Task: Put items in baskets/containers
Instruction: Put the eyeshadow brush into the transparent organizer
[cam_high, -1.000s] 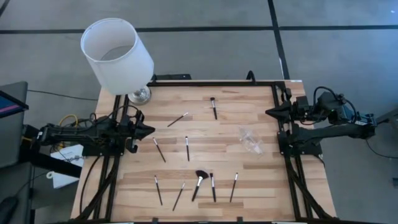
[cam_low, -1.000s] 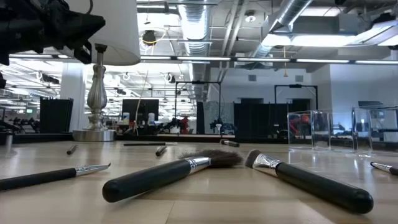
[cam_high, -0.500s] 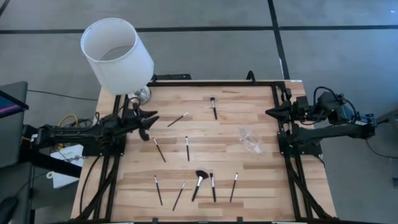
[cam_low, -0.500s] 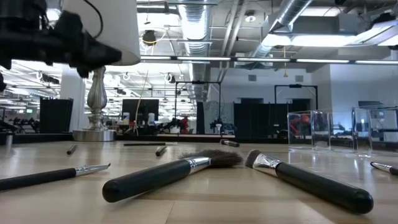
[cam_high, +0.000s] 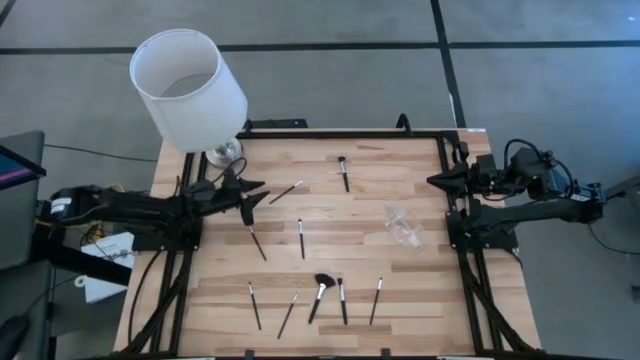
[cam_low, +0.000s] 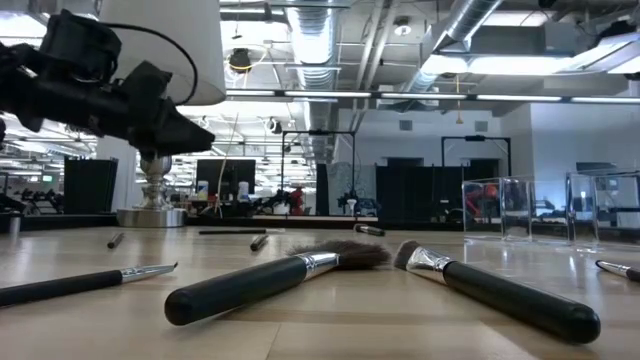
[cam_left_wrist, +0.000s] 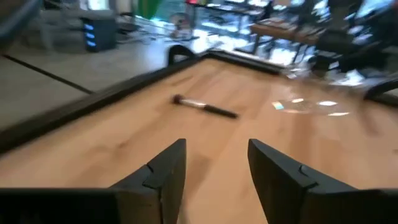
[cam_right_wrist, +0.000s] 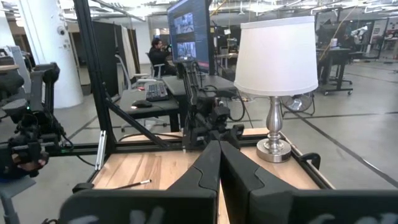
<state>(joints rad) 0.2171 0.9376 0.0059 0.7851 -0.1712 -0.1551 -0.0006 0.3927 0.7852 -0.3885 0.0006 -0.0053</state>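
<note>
Several slim black-handled makeup brushes lie flat on the wooden table: one (cam_high: 285, 192) and another (cam_high: 343, 173) toward the far side, two (cam_high: 257, 241) (cam_high: 301, 238) at mid table, and a row near the front that includes the fluffy-headed one (cam_high: 320, 296). The small clear container (cam_high: 403, 225) stands on the table's right part and also shows in the low view (cam_low: 500, 208). My left gripper (cam_high: 257, 200) is open and empty above the table's left part, near the brush (cam_high: 285, 192). In its wrist view (cam_left_wrist: 214, 168) a brush (cam_left_wrist: 205, 107) lies ahead. My right gripper (cam_high: 435, 180) is shut and empty at the right edge.
A lamp with a big white shade (cam_high: 188, 90) and a silver base (cam_high: 225, 152) stands at the table's far left corner, close behind my left arm. A black frame (cam_high: 445, 150) runs along the table's far and side edges. Bare wood (cam_high: 330, 215) lies between the brushes and the container.
My left gripper has gone from the table's left edge toward the right, out over the table and toward the brush at the far left. In the low view it has come lower and tipped its fingers downward. The brushes and the container have stayed where they were.
</note>
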